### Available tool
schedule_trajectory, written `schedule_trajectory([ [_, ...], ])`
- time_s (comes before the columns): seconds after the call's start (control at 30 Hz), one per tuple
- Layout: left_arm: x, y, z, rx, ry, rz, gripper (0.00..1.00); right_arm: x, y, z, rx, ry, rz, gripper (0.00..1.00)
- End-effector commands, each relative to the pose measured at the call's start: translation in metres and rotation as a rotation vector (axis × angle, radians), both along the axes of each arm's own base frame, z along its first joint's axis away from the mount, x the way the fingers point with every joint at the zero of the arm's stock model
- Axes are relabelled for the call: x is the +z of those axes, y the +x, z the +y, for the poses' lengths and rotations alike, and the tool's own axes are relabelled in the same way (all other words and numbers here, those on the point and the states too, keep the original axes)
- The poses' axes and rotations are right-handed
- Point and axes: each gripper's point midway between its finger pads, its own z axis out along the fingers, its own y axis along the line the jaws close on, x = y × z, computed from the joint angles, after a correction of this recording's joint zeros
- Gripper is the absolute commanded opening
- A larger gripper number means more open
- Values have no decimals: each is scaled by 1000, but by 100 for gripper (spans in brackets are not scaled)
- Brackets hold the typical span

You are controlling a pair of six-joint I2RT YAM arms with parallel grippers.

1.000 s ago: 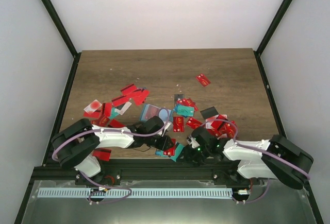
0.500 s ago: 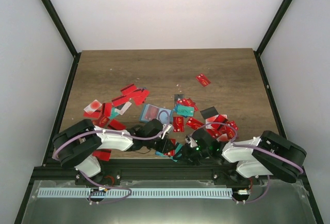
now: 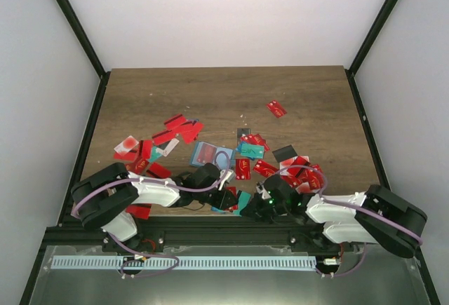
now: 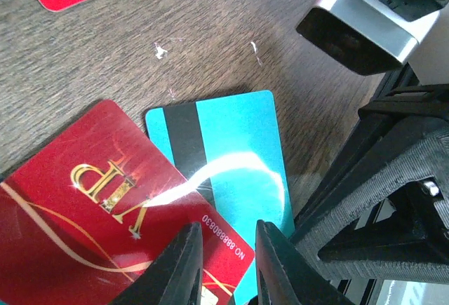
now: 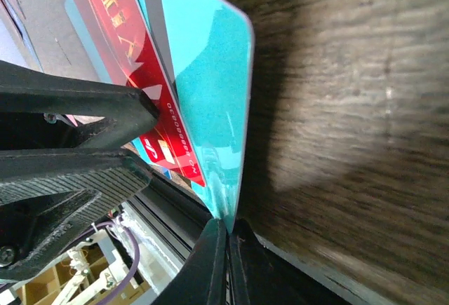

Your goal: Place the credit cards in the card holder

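A teal credit card (image 4: 238, 137) with a black stripe lies near the table's front edge, half under a red VIP card (image 4: 91, 200). My right gripper (image 5: 228, 226) is shut on the teal card (image 5: 203, 73) by its edge, tilting it up from the wood; the red card (image 5: 116, 10) leans against it. My left gripper (image 4: 228, 238) stands just over the red card's corner, jaws narrowly apart and gripping nothing. From above, the left gripper (image 3: 226, 198) and right gripper (image 3: 248, 207) meet at the teal card (image 3: 243, 198). The teal-blue card holder (image 3: 212, 155) lies behind them.
Red cards (image 3: 175, 130) are scattered at the left, and another heap (image 3: 303, 173) lies beside the right arm. A lone red card (image 3: 276, 109) sits farther back, a black card (image 3: 284, 153) at mid right. The black front rail (image 3: 210, 229) runs right beneath both grippers.
The right gripper has closed onto the teal card's edge and its arm has shifted slightly. The left gripper has barely moved.
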Motion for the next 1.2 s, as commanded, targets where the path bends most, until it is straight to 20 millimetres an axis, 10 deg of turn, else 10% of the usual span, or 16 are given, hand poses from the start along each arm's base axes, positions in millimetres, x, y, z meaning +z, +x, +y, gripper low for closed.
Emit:
schedule_trajectory([
  [0.0,-25,-15,17,-9,89,65,24,1,23,-3,-75,-31,-90,1],
  [0.4,15,22,20,155,79,-53,27,21,48,-26,-126,-111,-203,1],
  [0.73,71,67,45,291,25,-181,37,80,92,-41,-155,-107,-441,1],
  [1.17,160,73,44,76,-397,-260,50,184,87,25,240,285,-845,1],
])
